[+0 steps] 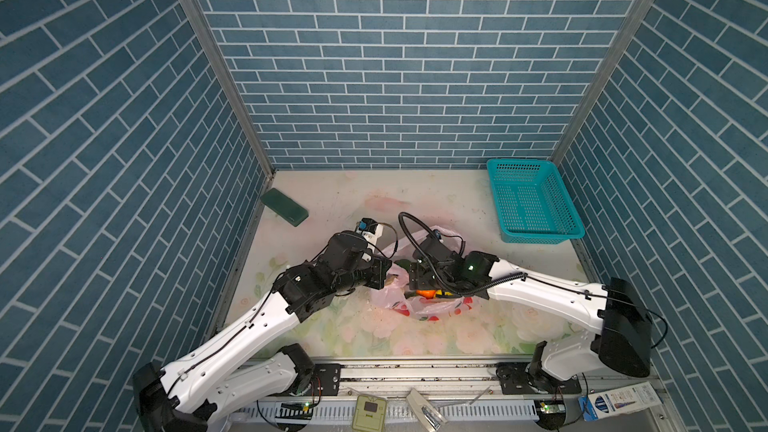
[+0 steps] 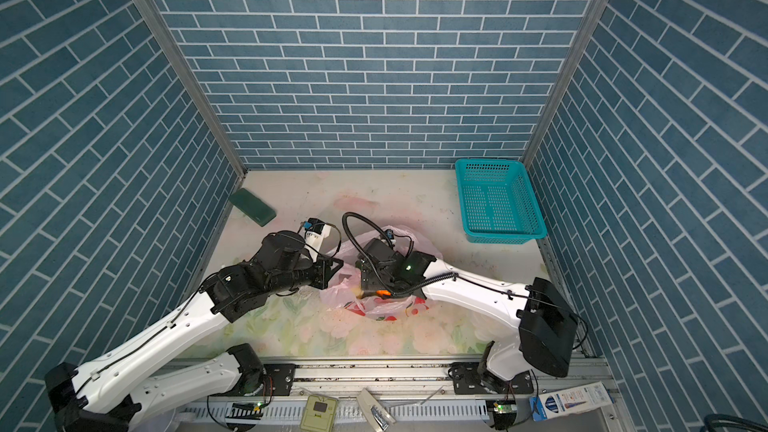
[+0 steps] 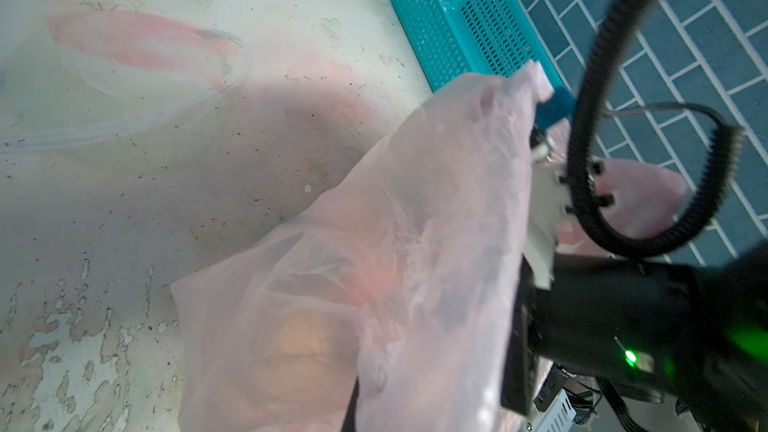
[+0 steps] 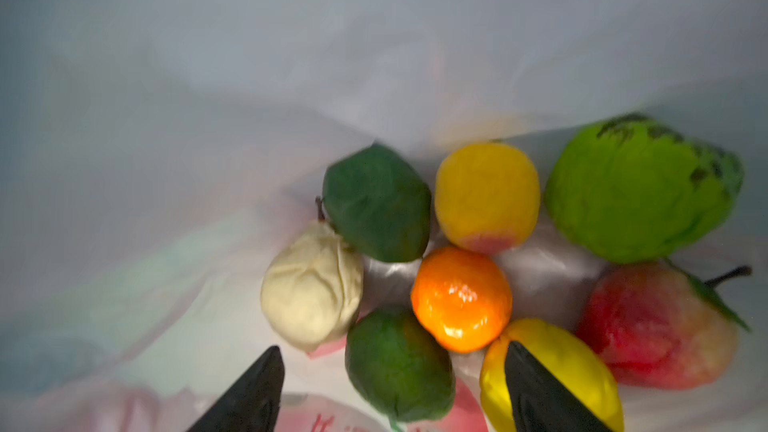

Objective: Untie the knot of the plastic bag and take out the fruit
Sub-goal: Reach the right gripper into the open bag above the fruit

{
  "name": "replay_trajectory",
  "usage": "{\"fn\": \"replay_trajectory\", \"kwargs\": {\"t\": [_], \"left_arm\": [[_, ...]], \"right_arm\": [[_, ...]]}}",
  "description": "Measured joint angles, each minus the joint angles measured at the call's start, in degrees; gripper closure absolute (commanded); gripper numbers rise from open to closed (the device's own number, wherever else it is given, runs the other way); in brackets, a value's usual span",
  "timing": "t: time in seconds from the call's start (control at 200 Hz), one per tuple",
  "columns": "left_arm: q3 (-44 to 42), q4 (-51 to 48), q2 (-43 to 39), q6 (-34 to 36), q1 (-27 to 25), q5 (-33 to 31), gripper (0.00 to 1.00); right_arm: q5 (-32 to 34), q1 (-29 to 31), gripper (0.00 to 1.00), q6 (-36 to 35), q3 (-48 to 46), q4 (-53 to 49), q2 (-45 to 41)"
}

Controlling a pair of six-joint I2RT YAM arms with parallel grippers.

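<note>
You are at the taking-out step: your left end effector (image 1: 386, 271) is closed, it seems on the rim of the opened plastic bag (image 1: 384, 297) at frame centre, and your right end effector (image 4: 392, 384) is wide and empty inside it above the fruit (image 4: 461, 297), so next descend and close on one.

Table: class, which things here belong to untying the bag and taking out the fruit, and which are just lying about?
Belong to the job:
plastic bag
fruit inside it
right gripper, open above the fruit
left gripper, at the bag's edge

Just lying about:
basket
dark green block
</note>
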Motion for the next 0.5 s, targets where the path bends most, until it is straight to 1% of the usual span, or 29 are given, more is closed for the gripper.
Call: {"fn": "replay_trajectory", "kwargs": {"t": [0.125, 0.25, 0.325, 0.405, 0.5], "left_arm": [[-0.5, -0.1, 0.0, 1.3, -0.8, 0.2, 1.0], [-1.5, -0.3, 0.0, 2.5, -1.9, 0.0, 1.0], [-2.3, -0.3, -0.1, 2.8, -2.6, -0.6, 1.0], [-3.7, -0.3, -0.2, 2.8, -3.1, -1.6, 1.0], [-4.9, -0.3, -0.3, 2.5, -3.3, -3.7, 1.0]], "right_arm": [[4.0, -4.2, 0.14, -1.7, 2.0, 3.0, 2.8], [12.4, -7.5, 0.1, -3.9, 2.2, 4.2, 3.5], [15.9, -9.4, 0.1, -4.6, 2.1, 4.1, 3.2], [17.9, -11.4, 0.1, -4.8, 1.9, 3.5, 2.2], [17.9, -12.6, 0.1, -5.8, 1.2, 1.9, 0.2]]}}
